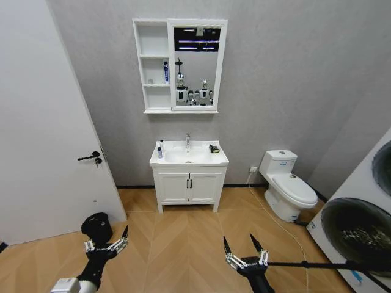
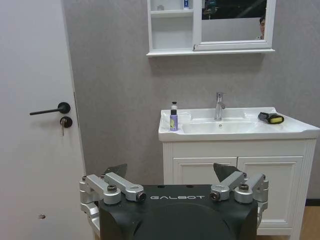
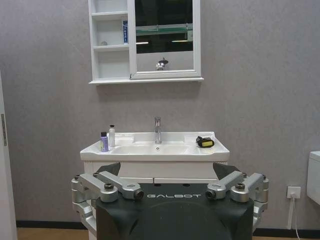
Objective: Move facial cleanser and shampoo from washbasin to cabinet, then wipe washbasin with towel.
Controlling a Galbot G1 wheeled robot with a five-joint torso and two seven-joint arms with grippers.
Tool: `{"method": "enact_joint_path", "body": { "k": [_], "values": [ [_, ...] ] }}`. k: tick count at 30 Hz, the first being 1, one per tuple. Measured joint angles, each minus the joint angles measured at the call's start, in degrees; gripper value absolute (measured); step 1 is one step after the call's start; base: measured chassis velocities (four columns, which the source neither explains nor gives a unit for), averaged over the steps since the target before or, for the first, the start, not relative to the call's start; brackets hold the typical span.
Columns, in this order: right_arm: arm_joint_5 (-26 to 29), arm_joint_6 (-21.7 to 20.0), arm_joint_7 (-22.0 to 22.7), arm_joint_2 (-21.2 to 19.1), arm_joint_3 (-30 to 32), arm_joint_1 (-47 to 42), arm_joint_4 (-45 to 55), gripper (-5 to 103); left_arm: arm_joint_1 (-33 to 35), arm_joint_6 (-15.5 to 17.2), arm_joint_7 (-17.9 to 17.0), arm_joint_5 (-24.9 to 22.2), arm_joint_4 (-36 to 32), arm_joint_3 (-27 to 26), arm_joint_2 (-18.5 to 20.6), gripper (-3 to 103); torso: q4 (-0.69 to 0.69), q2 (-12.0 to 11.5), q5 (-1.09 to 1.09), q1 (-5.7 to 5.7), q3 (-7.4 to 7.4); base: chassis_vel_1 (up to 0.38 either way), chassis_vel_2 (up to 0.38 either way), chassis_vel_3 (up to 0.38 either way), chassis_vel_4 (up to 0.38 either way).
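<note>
1. The washbasin (image 1: 189, 160) stands against the grey wall, well apart from the robot, on a white vanity (image 1: 189, 186) with 2 doors.
2. 2 small bottles (image 3: 107, 138) stand side by side at its left back corner: 1 purple, 1 white.
3. The towel (image 1: 214, 148) lies on the right side of the washbasin, near the tap (image 1: 187, 140).
4. The cabinet (image 1: 153, 64) hangs on the wall above, joined to a mirror (image 1: 197, 64). A blue and white tube (image 1: 165, 72) stands in its middle cubby.
5. The left gripper (image 1: 117, 238) points forward, well above the wooden floor (image 1: 177, 250), fingers spread, holding nothing.
6. The right gripper (image 1: 244, 245) points forward too, fingers spread, holding nothing.
</note>
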Motion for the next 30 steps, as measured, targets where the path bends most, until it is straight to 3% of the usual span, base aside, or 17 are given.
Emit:
{"method": "enact_joint_path", "body": {
  "k": [12, 25, 28, 30],
  "values": [
    [-0.42, 0.46, 0.62, 0.67, -0.89, 0.78, -0.79, 100, 0.16, -0.64, -0.01, 0.43, 0.95, -0.08, -0.15, 98, 0.00, 0.00, -0.02, 0.01, 0.00, -0.232, 0.227, 0.244, -0.249],
    [-0.07, 0.46, 0.82, 0.36, -0.55, 1.35, -1.10, 100, -0.11, -0.72, -0.02, 0.58, 1.41, 0.08, -0.16, 98, -0.02, 0.00, -0.05, 0.01, -0.01, -0.345, 0.350, 0.336, -0.354],
    [-0.07, 0.57, 0.81, 0.38, -0.76, 1.63, -1.33, 100, -0.09, -0.72, -0.02, 0.60, 1.41, -0.02, -0.11, 98, 0.01, -0.03, 0.04, 0.05, 0.03, -0.371, 0.350, 0.379, -0.347],
    [-0.05, 0.81, 0.80, 0.52, -0.97, 1.83, -1.64, 100, -0.05, -0.71, -0.02, 0.60, 1.43, -0.05, -0.08, 98, -0.03, 0.01, -0.07, 0.00, -0.02, -0.372, 0.352, 0.370, -0.346]
  ]
}}
